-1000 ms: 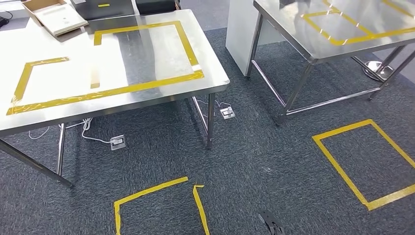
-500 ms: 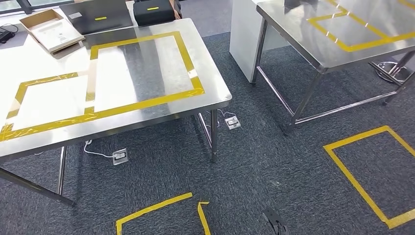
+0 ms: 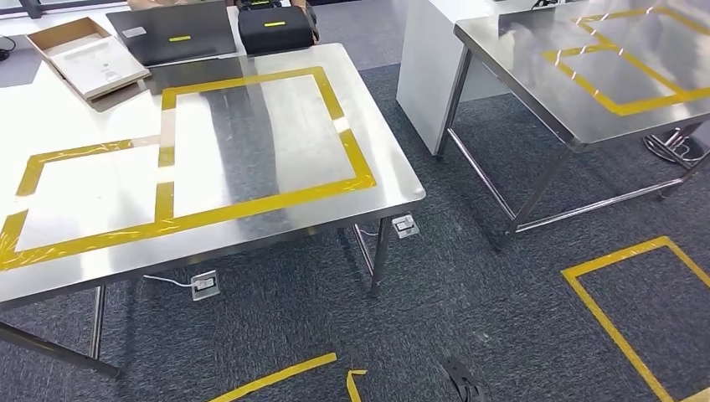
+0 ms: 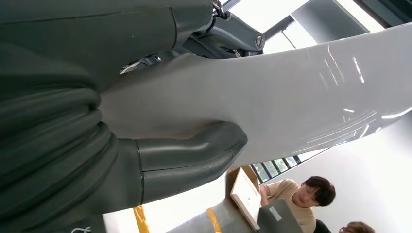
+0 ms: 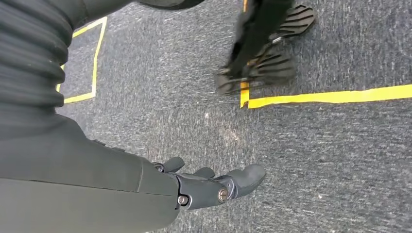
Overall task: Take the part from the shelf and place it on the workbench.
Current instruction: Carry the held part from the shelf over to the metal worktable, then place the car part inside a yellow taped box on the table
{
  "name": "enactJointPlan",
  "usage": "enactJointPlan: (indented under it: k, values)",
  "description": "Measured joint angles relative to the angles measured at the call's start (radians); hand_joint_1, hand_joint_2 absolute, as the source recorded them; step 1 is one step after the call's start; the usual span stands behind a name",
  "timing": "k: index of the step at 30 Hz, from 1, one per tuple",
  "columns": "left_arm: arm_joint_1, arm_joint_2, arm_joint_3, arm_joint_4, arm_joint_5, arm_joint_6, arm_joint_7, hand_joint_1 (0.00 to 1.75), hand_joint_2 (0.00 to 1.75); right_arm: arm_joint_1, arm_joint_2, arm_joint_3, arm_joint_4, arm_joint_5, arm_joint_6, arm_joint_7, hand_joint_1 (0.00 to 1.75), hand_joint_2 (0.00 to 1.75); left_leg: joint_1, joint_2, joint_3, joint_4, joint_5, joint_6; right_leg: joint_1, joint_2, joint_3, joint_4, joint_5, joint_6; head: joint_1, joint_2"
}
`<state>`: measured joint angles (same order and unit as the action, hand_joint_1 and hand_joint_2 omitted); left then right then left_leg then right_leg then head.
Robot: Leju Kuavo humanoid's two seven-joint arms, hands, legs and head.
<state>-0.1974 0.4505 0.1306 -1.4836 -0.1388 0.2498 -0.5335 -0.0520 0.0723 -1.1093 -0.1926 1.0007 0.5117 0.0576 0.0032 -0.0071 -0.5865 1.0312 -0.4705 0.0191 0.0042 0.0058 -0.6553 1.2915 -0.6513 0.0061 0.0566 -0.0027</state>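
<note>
Left wrist view has the part, a long pale grey panel, clamped in the left hand, thumb under it and dark fingers over it, its long axis running away from the wrist. Ahead in the head view stands the workbench, taped in yellow, with a shallow cardboard box at its far edge. Beside the robot the right hand hangs over carpet, fingers loosely spread, holding nothing.

Two steel tables with yellow tape outlines stand on grey carpet
</note>
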Motion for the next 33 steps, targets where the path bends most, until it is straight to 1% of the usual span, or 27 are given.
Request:
enactJointPlan:
  k: [1,2,3,5,6,7,8,10,11,13,14,15,16,17,18,19,20,21,22,24,26,27,28,30,31,32,33]
  values:
    - [0.0,-0.003,0.0,0.0,-0.004,0.0,0.0,1.75,1.75,0.002,0.0,0.0,0.0,0.0,0.0,0.0,0.0,1.75,0.0,-0.001,0.016,0.0,-0.014,-0.001,-0.001,0.0,-0.023,-0.005,-0.02,0.001,0.001,0.0]
    - [0.0,-0.006,0.0,0.0,-0.006,-0.001,0.0,1.75,1.75,0.004,0.001,-0.001,0.0,-0.001,0.0,0.0,0.0,1.75,0.0,-0.003,0.034,0.0,-0.029,-0.002,-0.002,0.0,-0.034,-0.033,-0.017,0.001,0.001,0.0]
    - [0.0,-0.009,0.0,0.0,-0.008,-0.002,0.0,1.75,1.75,0.005,0.001,-0.002,0.0,-0.001,0.0,0.0,0.0,1.75,-0.001,-0.004,0.053,0.0,-0.043,-0.004,-0.003,0.0,-0.036,-0.082,0.019,-0.001,0.002,0.0]
    - [-0.002,-0.016,0.0,0.001,-0.011,-0.005,0.001,1.75,1.75,0.008,0.001,-0.004,0.0,-0.002,0.0,0.0,0.0,1.75,-0.002,-0.006,0.082,0.002,-0.072,-0.01,-0.001,-0.001,-0.033,-0.185,0.153,-0.006,0.001,0.0]
    - [-0.003,-0.021,-0.001,0.001,-0.012,-0.008,0.003,1.75,1.75,0.01,0.001,-0.005,0.0,-0.002,0.0,0.001,0.0,1.75,-0.002,-0.007,0.089,0.003,-0.086,-0.015,0.003,-0.002,-0.029,-0.217,0.204,-0.012,-0.001,0.0]
    - [-0.004,-0.024,-0.001,0.001,-0.014,-0.009,0.004,1.75,1.75,0.011,0.002,-0.006,0.001,-0.002,0.0,0.002,0.0,1.75,-0.001,-0.009,0.097,0.006,-0.094,-0.022,0.006,-0.002,-0.025,-0.232,0.231,-0.018,-0.002,0.0]
    - [-0.005,-0.027,-0.002,0.0,-0.017,-0.01,0.005,1.75,1.75,0.01,0.002,-0.007,0.001,-0.003,0.0,0.003,0.0,1.75,0.0,-0.011,0.104,0.01,-0.096,-0.03,0.009,-0.003,-0.018,-0.235,0.224,-0.025,-0.002,0.0]
    - [-0.005,-0.028,-0.002,-0.001,-0.023,-0.01,0.006,1.75,1.75,0.006,0.002,-0.008,0.0,-0.004,0.0,0.004,0.0,1.75,0.002,-0.01,0.102,0.037,-0.087,-0.041,0.007,-0.002,0.004,-0.244,0.217,-0.039,0.0,0.0]
    - [-0.007,-0.03,-0.002,-0.001,-0.025,-0.01,0.006,1.75,1.75,0.004,0.002,-0.009,0.0,-0.005,0.0,0.004,0.0,1.75,0.003,-0.009,0.082,0.075,-0.081,-0.044,0.005,-0.002,0.017,-0.248,0.212,-0.046,-0.001,0.0]
    - [-0.011,-0.033,-0.002,0.001,-0.028,-0.01,0.007,1.75,1.75,0.001,0.002,-0.012,0.0,-0.005,0.0,0.006,0.0,1.75,0.004,-0.006,0.012,0.184,-0.1,-0.05,0.0,-0.002,0.04,-0.253,0.201,-0.053,-0.004,0.0]
    - [-0.013,-0.035,-0.002,0.003,-0.029,-0.012,0.007,1.75,1.75,0.0,0.002,-0.014,0.0,-0.005,0.0,0.009,0.0,1.75,0.005,-0.005,-0.031,0.236,-0.128,-0.053,-0.001,-0.001,0.049,-0.254,0.193,-0.055,-0.005,0.0]
    - [-0.013,-0.037,-0.002,0.005,-0.029,-0.013,0.007,1.75,1.75,0.0,0.002,-0.014,0.0,-0.005,0.0,0.012,0.0,1.75,0.006,-0.004,-0.065,0.265,-0.159,-0.056,-0.002,0.0,0.059,-0.255,0.184,-0.055,-0.005,0.0]
    - [-0.013,-0.039,-0.002,0.007,-0.029,-0.016,0.006,1.75,1.75,0.0,0.003,-0.015,0.0,-0.006,0.0,0.015,0.0,1.75,0.007,-0.003,-0.087,0.269,-0.176,-0.057,-0.003,0.002,0.07,-0.255,0.175,-0.054,-0.005,0.0]
    - [-0.013,-0.04,-0.002,0.008,-0.029,-0.019,0.006,1.75,1.75,0.001,0.003,-0.015,0.001,-0.007,0.0,0.017,0.0,1.75,0.008,-0.003,-0.097,0.248,-0.171,-0.058,-0.005,0.005,0.082,-0.254,0.165,-0.052,-0.005,0.0]
    - [-0.013,-0.041,-0.002,0.008,-0.029,-0.021,0.006,1.75,1.75,0.001,0.003,-0.016,0.001,-0.009,0.0,0.018,0.0,1.75,0.008,-0.003,-0.094,0.202,-0.135,-0.059,-0.006,0.009,0.096,-0.254,0.155,-0.049,-0.005,0.0]
    - [-0.013,-0.042,-0.002,0.008,-0.029,-0.023,0.006,1.75,1.75,0.002,0.004,-0.017,0.001,-0.01,0.0,0.019,0.0,1.75,0.01,-0.01,-0.084,0.139,-0.074,-0.061,-0.007,0.013,0.106,-0.254,0.146,-0.045,-0.006,0.0]
    - [-0.013,-0.043,-0.002,0.009,-0.029,-0.024,0.006,1.75,1.75,0.0,0.005,-0.018,0.001,-0.01,0.0,0.02,0.0,1.75,0.01,-0.017,-0.076,0.083,-0.024,-0.06,-0.008,0.019,0.114,-0.251,0.137,-0.041,-0.008,0.0]
    - [-0.012,-0.045,-0.002,0.01,-0.029,-0.026,0.006,1.75,1.75,-0.002,0.005,-0.02,0.001,-0.01,0.0,0.021,0.0,1.75,0.009,-0.023,-0.067,0.044,0.011,-0.057,-0.007,0.024,0.118,-0.248,0.128,-0.035,-0.01,0.0]
    - [-0.011,-0.046,-0.002,0.01,-0.03,-0.028,0.007,1.75,1.75,-0.004,0.006,-0.021,0.001,-0.011,0.0,0.022,0.0,1.75,0.009,-0.028,-0.063,0.025,0.031,-0.052,-0.007,0.03,0.117,-0.247,0.121,-0.028,-0.011,0.0]
    - [-0.01,-0.048,-0.001,0.008,-0.032,-0.031,0.009,1.75,1.75,-0.005,0.005,-0.023,0.001,-0.011,0.0,0.023,0.0,1.75,0.009,-0.018,-0.059,0.025,0.032,-0.036,-0.005,0.042,0.116,-0.246,0.111,-0.016,-0.012,0.0]
    - [-0.013,-0.052,-0.001,0.004,-0.036,-0.031,0.009,1.75,1.75,-0.003,0.005,-0.025,0.001,-0.012,0.0,0.025,0.0,1.75,0.012,-0.005,-0.056,0.021,0.033,-0.023,-0.004,0.035,0.107,-0.226,0.093,-0.005,-0.011,0.0]
    - [-0.014,-0.053,-0.001,0.001,-0.038,-0.031,0.009,1.75,1.75,-0.004,0.005,-0.025,0.001,-0.012,0.0,0.026,0.0,1.75,0.012,0.003,-0.055,0.02,0.032,-0.017,-0.004,0.025,0.089,-0.19,0.072,-0.001,-0.01,0.0]
    - [-0.014,-0.054,-0.001,0.0,-0.04,-0.031,0.01,1.75,1.75,-0.004,0.005,-0.025,0.001,-0.012,0.0,0.026,0.0,1.75,0.011,0.01,-0.053,0.019,0.029,-0.013,-0.003,0.015,0.06,-0.136,0.045,0.002,-0.008,0.0]
    - [-0.014,-0.056,-0.001,-0.001,-0.043,-0.031,0.01,1.75,1.75,-0.004,0.005,-0.025,0.001,-0.012,0.0,0.028,0.0,1.75,0.007,0.026,-0.052,0.019,0.024,-0.006,-0.003,0.008,-0.014,-0.01,-0.003,0.004,-0.006,0.0]
    - [-0.014,-0.058,-0.001,-0.001,-0.044,-0.032,0.011,1.75,1.75,-0.004,0.006,-0.025,0.001,-0.011,0.0,0.03,0.0,1.75,0.004,0.034,-0.05,0.019,0.021,-0.004,-0.003,0.007,-0.039,0.023,-0.004,0.003,-0.005,0.0]
    - [-0.014,-0.059,-0.001,-0.001,-0.044,-0.032,0.011,1.75,1.75,-0.002,0.006,-0.025,0.001,-0.01,0.0,0.031,0.0,1.75,0.002,0.041,-0.047,0.02,0.018,-0.002,-0.002,0.005,-0.046,0.021,0.014,0.0,-0.005,0.0]
    - [-0.014,-0.06,-0.001,-0.001,-0.044,-0.032,0.011,1.75,1.75,-0.002,0.006,-0.026,0.001,-0.01,0.0,0.032,0.0,1.75,0.0,0.049,-0.043,0.02,0.015,-0.002,0.0,0.0,-0.032,-0.02,0.05,-0.006,-0.004,0.0]
